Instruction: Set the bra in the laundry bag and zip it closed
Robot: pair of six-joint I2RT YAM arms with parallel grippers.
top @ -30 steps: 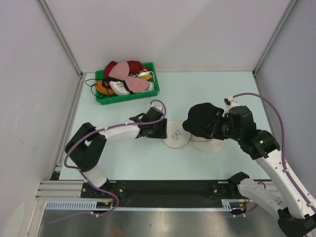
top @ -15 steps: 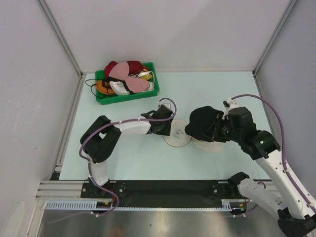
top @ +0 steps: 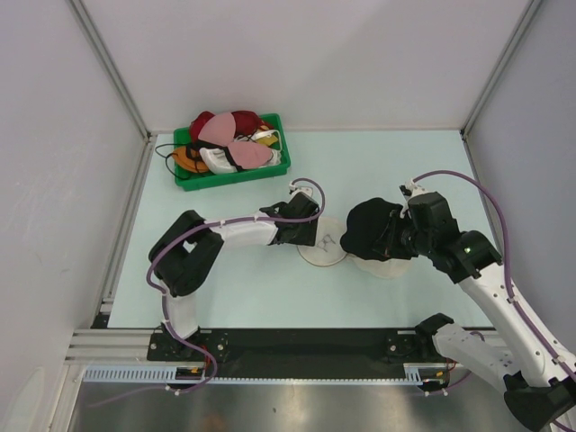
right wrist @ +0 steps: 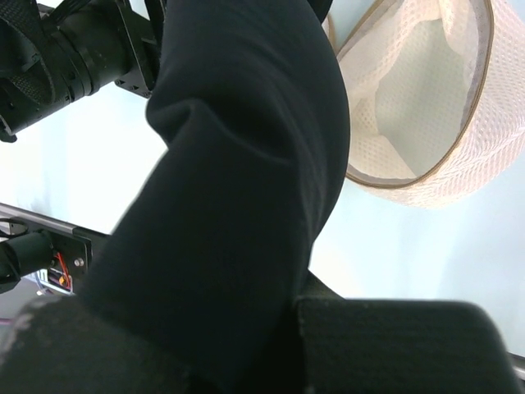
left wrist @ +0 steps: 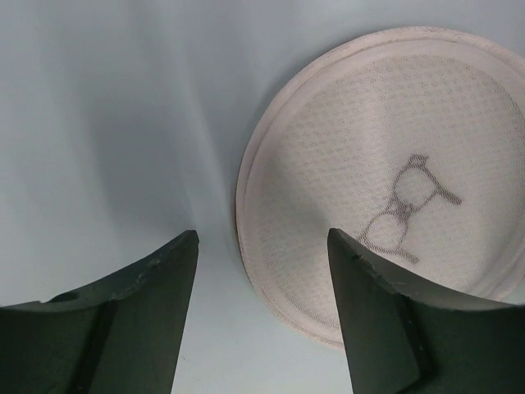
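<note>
On your table [top: 405, 162] the laundry bag [right wrist: 426, 107] lies open. The bra [top: 369, 229] hangs beside the opening, pinched in your right tool [top: 398, 236], and is not yet inside. The lid [left wrist: 385, 189] lies flat, and your left tool [left wrist: 262, 238] is spread at its edge. Inserting the bra and zipping are left to do.

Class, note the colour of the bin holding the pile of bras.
The bin is green; the top external view shows it best.

left tool [left wrist: 262, 240] open, right tool [top: 394, 236] clamped.

Laundry bag [right wrist: 414, 187] mouth open, clear; bra [right wrist: 246, 164] crowds its rim; L pincer [left wrist: 262, 246] over lid [left wrist: 328, 123] edge.
</note>
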